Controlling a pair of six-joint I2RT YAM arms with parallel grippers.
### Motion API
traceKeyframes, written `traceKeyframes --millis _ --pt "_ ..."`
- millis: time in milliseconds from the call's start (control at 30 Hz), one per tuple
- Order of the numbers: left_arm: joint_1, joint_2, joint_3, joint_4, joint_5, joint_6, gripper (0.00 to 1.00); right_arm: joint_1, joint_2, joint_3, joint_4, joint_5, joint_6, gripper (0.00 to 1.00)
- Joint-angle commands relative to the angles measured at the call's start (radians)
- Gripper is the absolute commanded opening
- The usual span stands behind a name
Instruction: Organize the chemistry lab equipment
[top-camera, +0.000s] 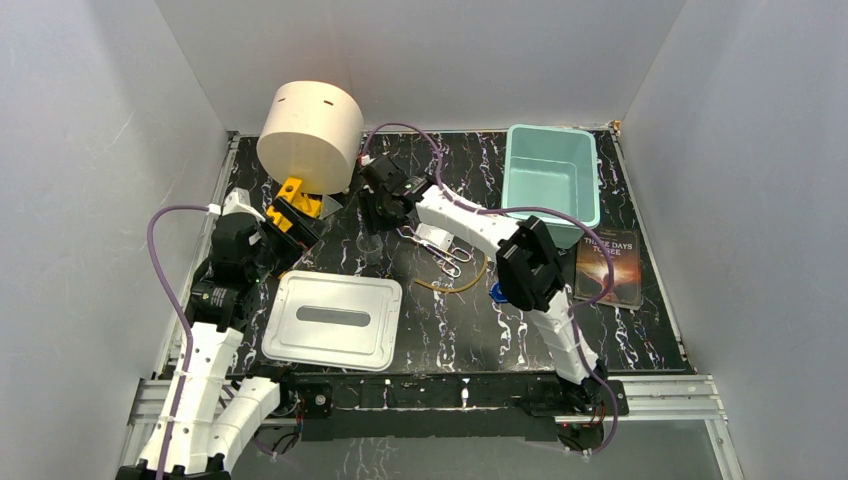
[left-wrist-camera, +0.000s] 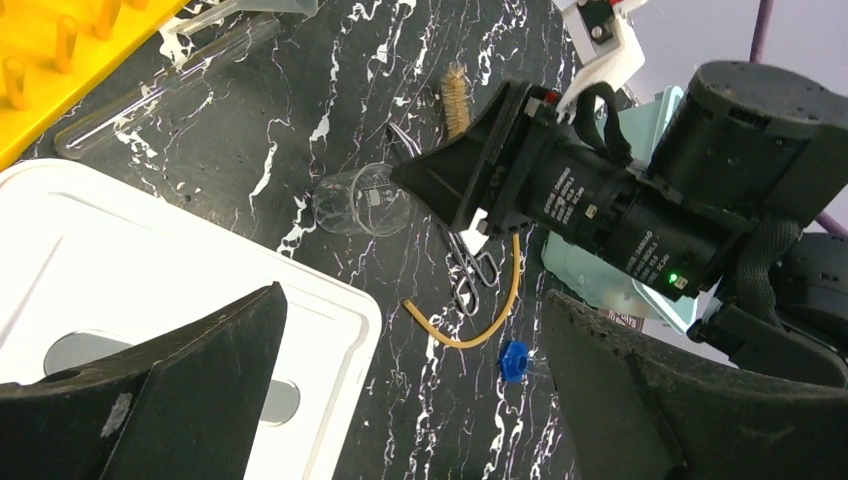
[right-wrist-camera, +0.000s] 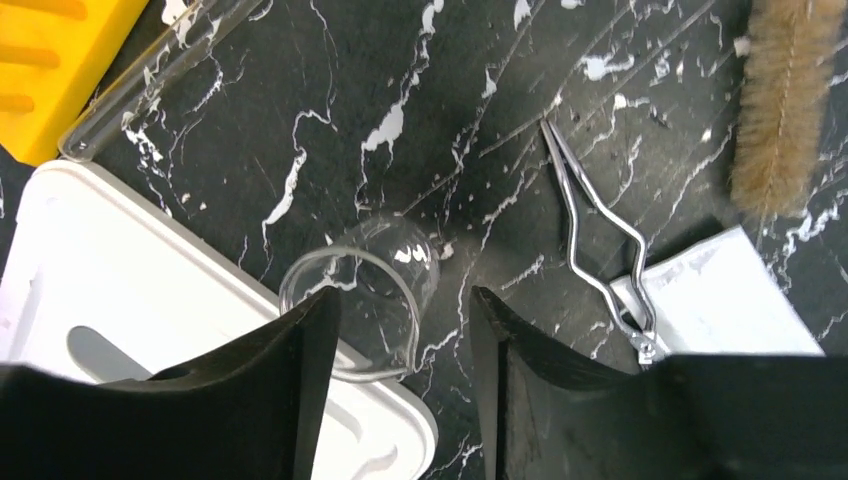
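Where black tabletop (right-wrist-camera: 300, 100) shows through, clear beaker (right-wrist-camera: 365, 290), thin-rimmed, empty

A big cream cylinder (top-camera: 310, 135) sits at the back of the black worktop (top-camera: 450, 330). A dark book (top-camera: 611, 266) lies on the right.

book (top-camera: 608, 266) cover | title: "THREE DAYS TO SEE" | other labels: illegible
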Motion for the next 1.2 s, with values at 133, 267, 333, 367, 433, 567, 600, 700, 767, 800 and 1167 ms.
traceKeyframes --millis 133,267,333,367,433,567,600,700,767,800,1167 --pt "0.007 0.005 -0.024 -0.001 0.022 0.001 0.98 0.017 0.127 0.271 -0.198 0.017 -0.067 0.49" --pt "0.007 0.002 -0.028 -0.002 0.021 0.004 0.98 0.021 0.110 0.262 -0.237 0.012 -0.088 0.51" --pt "0.006 0.001 -0.030 -0.002 0.021 0.004 0.98 0.021 0.076 0.218 -0.214 -0.007 -0.094 0.53" --pt "0.006 0.000 -0.030 -0.002 0.021 0.004 0.98 0.022 0.057 0.186 -0.193 -0.017 -0.094 0.54" --pt "0.006 0.002 -0.030 -0.002 0.021 0.004 0.98 0.022 0.030 0.118 -0.142 -0.039 -0.098 0.54" --pt "0.007 0.006 -0.028 -0.002 0.022 0.013 0.98 0.021 0.037 0.096 -0.139 -0.032 -0.095 0.51" --pt "0.007 0.006 -0.027 -0.002 0.024 0.015 0.98 0.022 0.047 0.108 -0.148 -0.020 -0.094 0.49" --pt "0.007 0.008 -0.031 -0.002 0.023 0.018 0.98 0.021 0.078 0.157 -0.155 0.003 -0.105 0.44" --pt "0.007 0.007 -0.033 -0.005 0.024 0.018 0.98 0.022 0.096 0.195 -0.161 0.004 -0.115 0.42" --pt "0.006 0.007 -0.035 -0.005 0.023 0.020 0.98 0.022 0.105 0.216 -0.168 0.005 -0.119 0.41" --pt "0.007 0.007 -0.043 -0.015 0.022 0.035 0.98 0.022 0.140 0.257 -0.186 0.035 -0.161 0.34"
